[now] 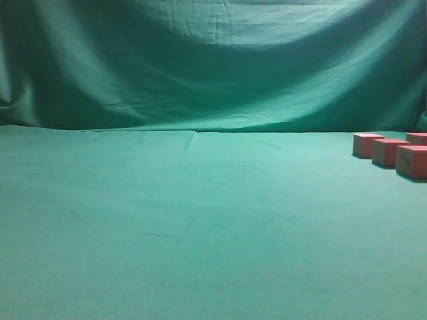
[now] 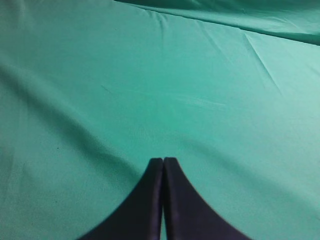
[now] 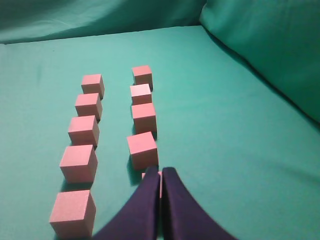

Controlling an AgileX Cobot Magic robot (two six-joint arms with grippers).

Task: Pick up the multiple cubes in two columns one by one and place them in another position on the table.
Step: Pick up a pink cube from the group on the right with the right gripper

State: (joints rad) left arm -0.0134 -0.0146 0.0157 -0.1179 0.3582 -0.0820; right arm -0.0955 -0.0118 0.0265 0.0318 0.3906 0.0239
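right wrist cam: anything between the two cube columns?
Nothing. In the right wrist view only a bare strip of green table separates the left column from the right column.

nearest cube (image 3: 151,176) mostly hidden behind right end effector (image 3: 161,172), cubes (image 1: 413,160) cut by frame edge

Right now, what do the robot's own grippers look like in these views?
Only fingers show. The left gripper has two smooth black fingers that curve and taper to narrow tips. The right gripper has the same shape, dark navy-black. No cables, markings or arm links visible.
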